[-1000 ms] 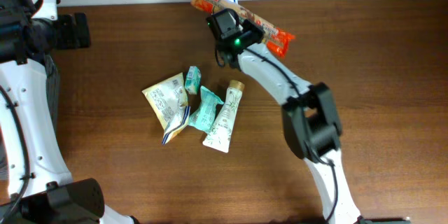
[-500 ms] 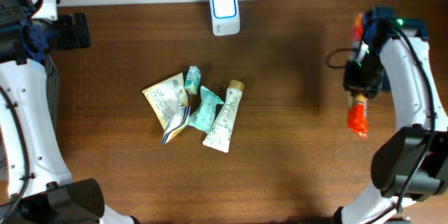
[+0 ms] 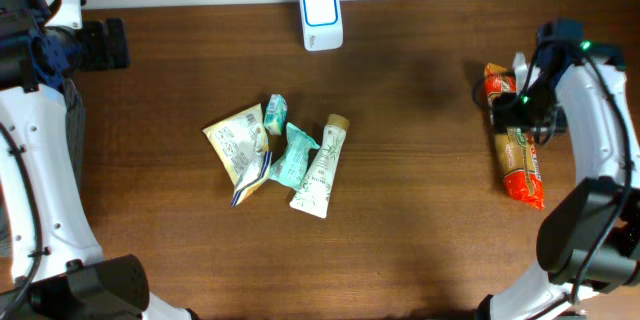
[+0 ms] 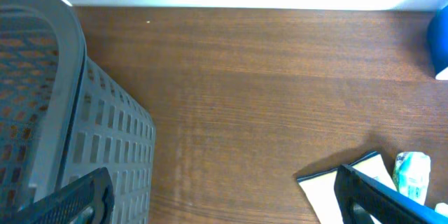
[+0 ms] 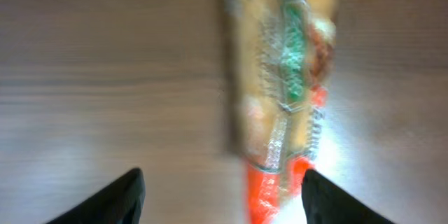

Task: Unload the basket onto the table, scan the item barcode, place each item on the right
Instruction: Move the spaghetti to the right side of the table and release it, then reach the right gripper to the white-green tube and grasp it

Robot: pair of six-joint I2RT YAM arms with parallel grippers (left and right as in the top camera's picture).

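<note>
The orange snack packet (image 3: 522, 160) lies flat on the table at the far right, its long side running front to back. My right gripper (image 3: 522, 102) hovers over its far end, open. In the blurred right wrist view the packet (image 5: 285, 77) runs up from between the spread fingers, nearer the right fingertip (image 5: 329, 194), and neither finger presses on it. The white scanner (image 3: 321, 17) with its lit blue window stands at the back centre. My left gripper (image 3: 100, 45) is open at the far left with nothing between its fingers (image 4: 73, 199).
A pile of items lies left of centre: a yellow pouch (image 3: 237, 140), a teal packet (image 3: 293, 155), a cream tube (image 3: 320, 168) and a small green sachet (image 3: 275, 112). A grey slatted basket (image 4: 56, 112) stands by the left gripper.
My right arm carried the orange packet from the scanner to the right side of the table. Its jaws have opened and the packet now lies on the wood. The left arm has not moved.
</note>
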